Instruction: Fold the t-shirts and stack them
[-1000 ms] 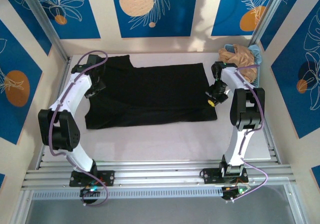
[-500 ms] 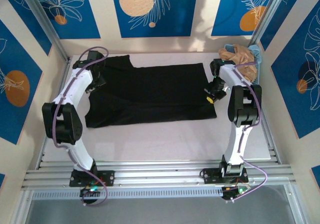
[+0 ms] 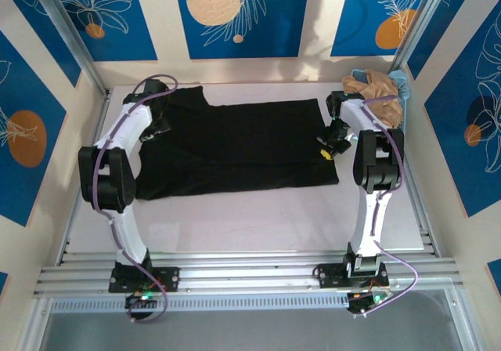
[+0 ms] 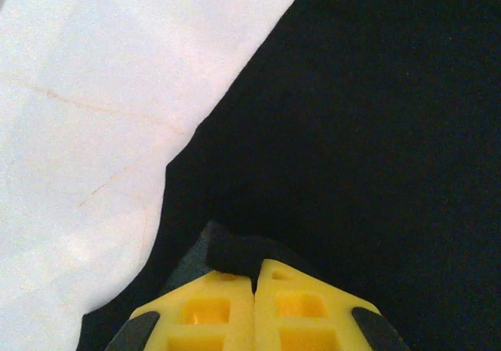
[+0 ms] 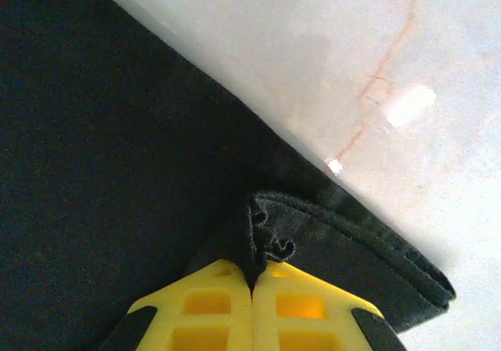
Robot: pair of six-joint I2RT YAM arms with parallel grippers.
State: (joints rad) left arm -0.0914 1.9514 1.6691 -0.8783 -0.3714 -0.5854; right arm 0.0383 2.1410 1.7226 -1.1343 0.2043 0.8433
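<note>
Left wrist: black t-shirt (image 4: 352, 132) hides left claw (image 4: 254, 275) tips.

Bare table (image 3: 250, 218) open on the near side of black t-shirt (image 3: 235, 151), heaped basket (image 3: 401, 81) blocking far right corner

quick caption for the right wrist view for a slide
Right gripper, shut, pinches a bunched hem edge of the black cloth t-shirt lying on the glossy white table.

No readable txt, labels, brands, nos. or signs in any view.
</note>
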